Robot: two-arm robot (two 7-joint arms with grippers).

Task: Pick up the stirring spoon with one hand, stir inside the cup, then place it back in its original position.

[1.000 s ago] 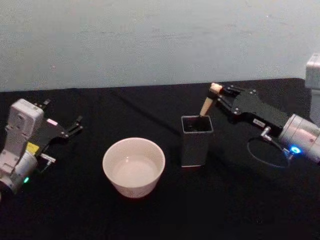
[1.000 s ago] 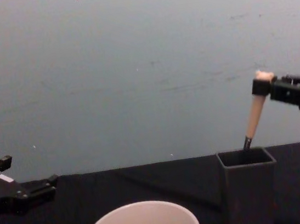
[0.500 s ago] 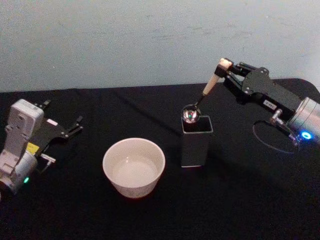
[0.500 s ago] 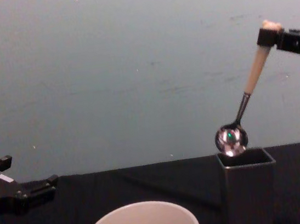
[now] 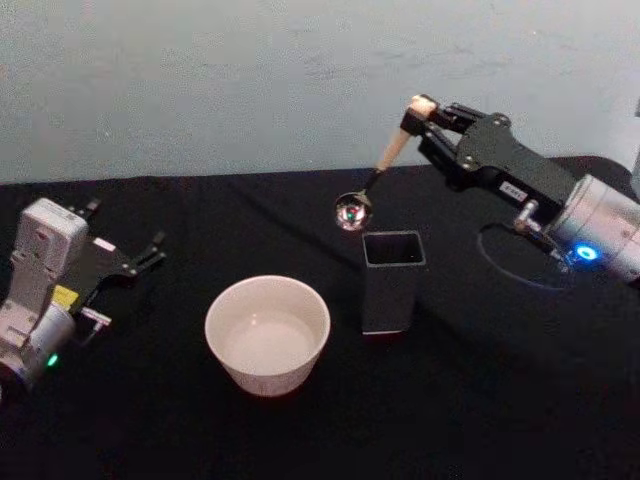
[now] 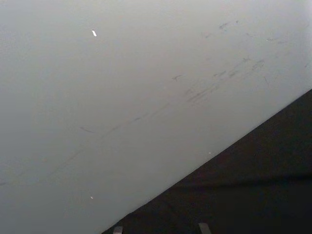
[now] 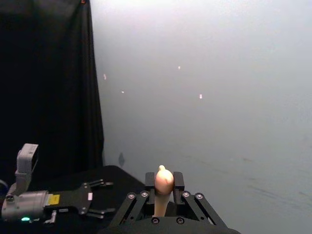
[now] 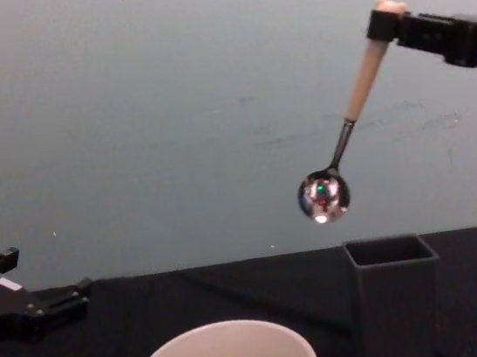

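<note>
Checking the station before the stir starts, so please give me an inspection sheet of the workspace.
Surface: black cloth covering the table.
Job's things: stirring spoon lifted clear of the dark holder, tilted, its bowl in the air just left of the holder's mouth; cup upright, left of the holder.
Clutter: nothing seen.
End effectors: right end effector shut on the spoon's handle top; left end effector open, parked at the table's left.
Cables: thin cable looped by the right wrist.
Surroundings: pale wall behind; black curtain at one side.

Dim light, glint on stirring spoon (image 8: 354,102)
</note>
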